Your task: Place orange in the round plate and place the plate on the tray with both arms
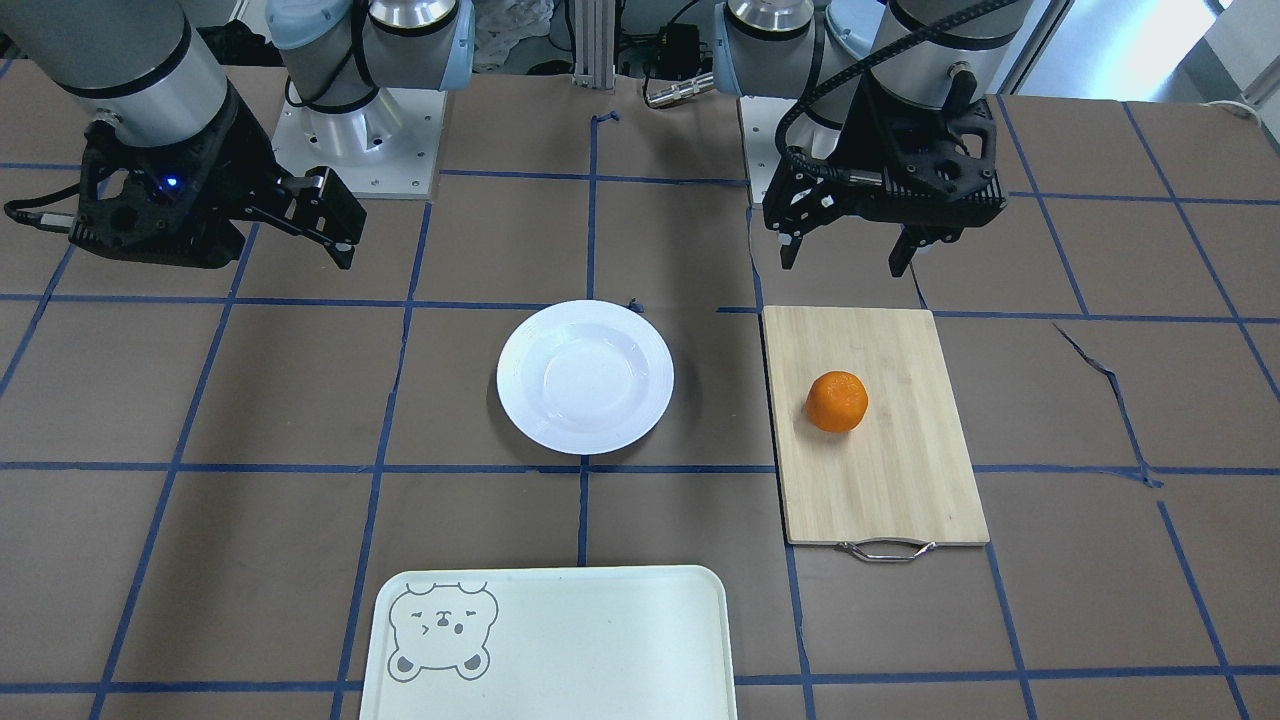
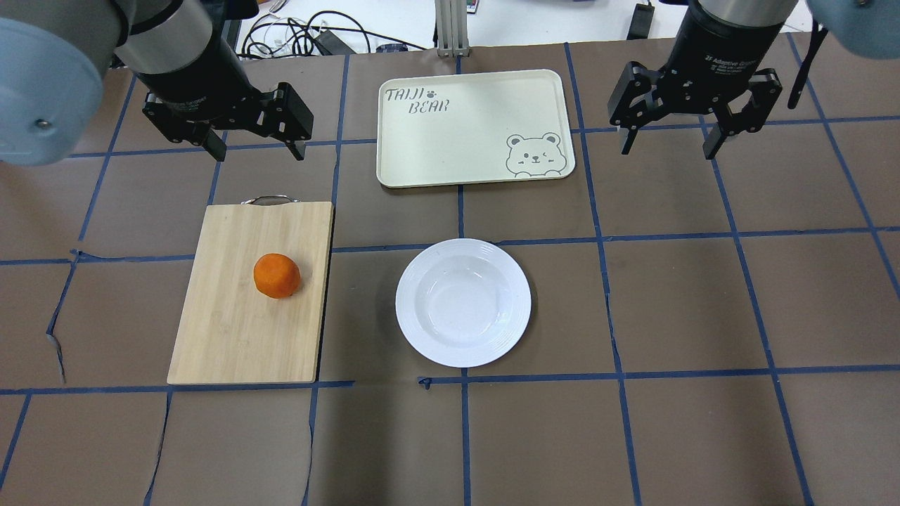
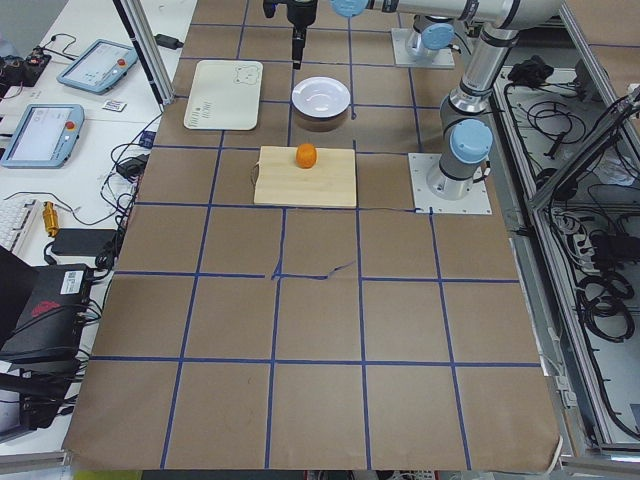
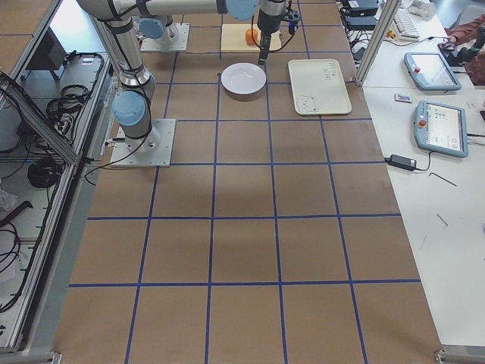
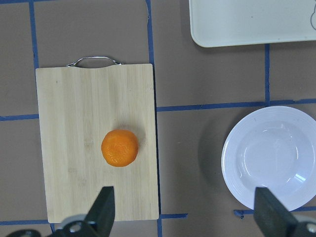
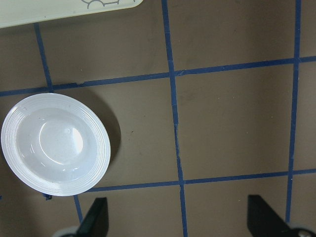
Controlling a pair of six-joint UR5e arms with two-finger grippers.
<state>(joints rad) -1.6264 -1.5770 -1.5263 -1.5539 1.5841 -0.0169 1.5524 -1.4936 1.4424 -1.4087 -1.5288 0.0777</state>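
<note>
Orange (image 2: 276,275) lies on the bamboo cutting board (image 2: 232,330). Both pairs of jaws are spread wide and hold nothing. The left arm (image 2: 176,49) hangs just past the board's handle end, and the right arm (image 2: 731,28) hangs beside the tray (image 2: 450,140). The round plate (image 2: 463,302) rests bare on the brown worktop (image 2: 703,436), which is gridded with blue tape. Cables (image 3: 590,290) and control tablets (image 4: 438,125) flank the worktop.

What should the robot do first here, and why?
Probably bring the left gripper down over the orange. The orange lies on the cutting board on that arm's side, the gripper hangs nearby with its jaws open and empty, and the round plate is bare.
</note>
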